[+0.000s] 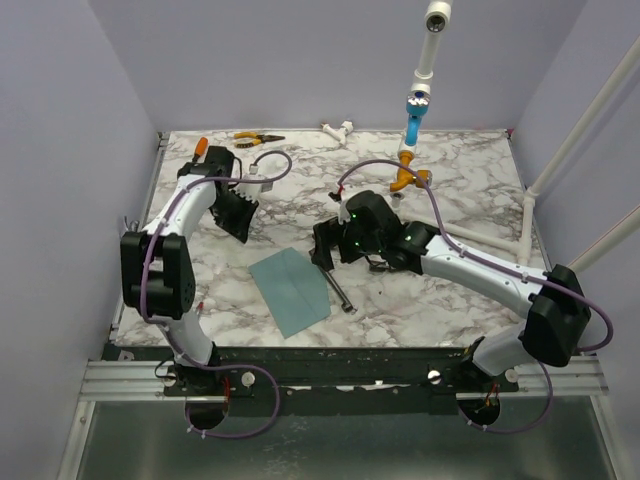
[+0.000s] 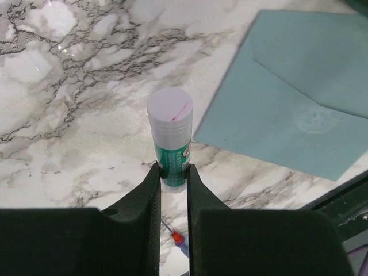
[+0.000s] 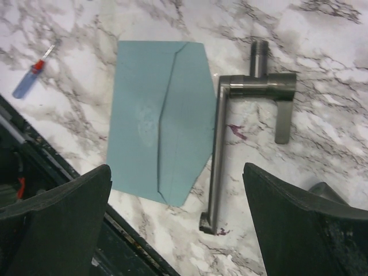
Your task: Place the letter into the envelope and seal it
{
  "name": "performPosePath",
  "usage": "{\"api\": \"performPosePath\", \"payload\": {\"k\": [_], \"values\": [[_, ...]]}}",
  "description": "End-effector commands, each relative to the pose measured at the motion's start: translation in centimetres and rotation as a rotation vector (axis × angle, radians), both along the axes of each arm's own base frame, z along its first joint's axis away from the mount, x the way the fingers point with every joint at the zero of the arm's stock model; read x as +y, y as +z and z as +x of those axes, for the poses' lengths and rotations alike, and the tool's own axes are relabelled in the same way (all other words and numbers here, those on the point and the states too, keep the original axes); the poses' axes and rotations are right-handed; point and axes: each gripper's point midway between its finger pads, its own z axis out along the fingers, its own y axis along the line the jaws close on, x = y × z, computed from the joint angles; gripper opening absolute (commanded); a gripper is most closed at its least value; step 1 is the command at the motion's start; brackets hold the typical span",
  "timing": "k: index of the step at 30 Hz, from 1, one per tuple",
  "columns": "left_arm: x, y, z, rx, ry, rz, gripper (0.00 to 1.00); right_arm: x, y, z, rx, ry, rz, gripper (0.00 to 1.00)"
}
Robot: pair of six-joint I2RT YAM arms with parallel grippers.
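The teal envelope (image 1: 290, 290) lies flat on the marble table, flap side up with its fold line showing; it also shows in the left wrist view (image 2: 293, 98) and the right wrist view (image 3: 158, 121). The tan letter is not in view. My left gripper (image 1: 238, 215) hangs left of and behind the envelope, shut (image 2: 173, 169) on a glue stick (image 2: 170, 138) with a green label and a white cap, held above the table. My right gripper (image 1: 325, 245) hovers open and empty (image 3: 177, 169) over the envelope's right edge.
A grey metal L-shaped tool (image 3: 221, 155) lies along the envelope's right side (image 1: 337, 288). A small red-and-blue screwdriver (image 3: 29, 80) lies left of the envelope. Yellow pliers (image 1: 258, 139) and a white part (image 1: 340, 128) lie at the far edge. A pipe fixture (image 1: 415, 110) stands at the back right.
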Motion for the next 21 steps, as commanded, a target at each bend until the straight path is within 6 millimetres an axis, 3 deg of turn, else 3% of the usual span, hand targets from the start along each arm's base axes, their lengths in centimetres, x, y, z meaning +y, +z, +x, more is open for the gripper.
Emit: {"api": "performPosePath", "payload": {"k": [1, 7, 11, 15, 17, 21], "values": [[-2.4, 4.3, -2.0, -0.119, -0.108, -0.146, 0.0, 2.8, 4.9, -1.1, 0.013, 0.087, 0.18, 1.0], [-4.5, 8.2, -7.1, -0.221, -0.222, -0.258, 0.0, 5.7, 8.7, -1.5, 0.069, 0.111, 0.367, 0.99], [-6.5, 9.4, -10.9, -0.144, -0.282, -0.305, 0.0, 8.2, 9.1, -1.2, 0.129, 0.157, 0.408, 0.95], [-8.1, 10.6, -13.7, -0.177, -0.371, -0.352, 0.0, 10.4, 9.7, -0.7, 0.161, 0.188, 0.47, 0.88], [-8.6, 11.3, -14.7, -0.197, -0.391, -0.372, 0.0, 10.7, 9.6, -0.4, 0.17, 0.18, 0.471, 0.84], [-8.9, 12.1, -15.2, -0.223, -0.401, -0.373, 0.0, 11.1, 8.9, -1.8, 0.236, 0.235, 0.499, 0.72]]}}
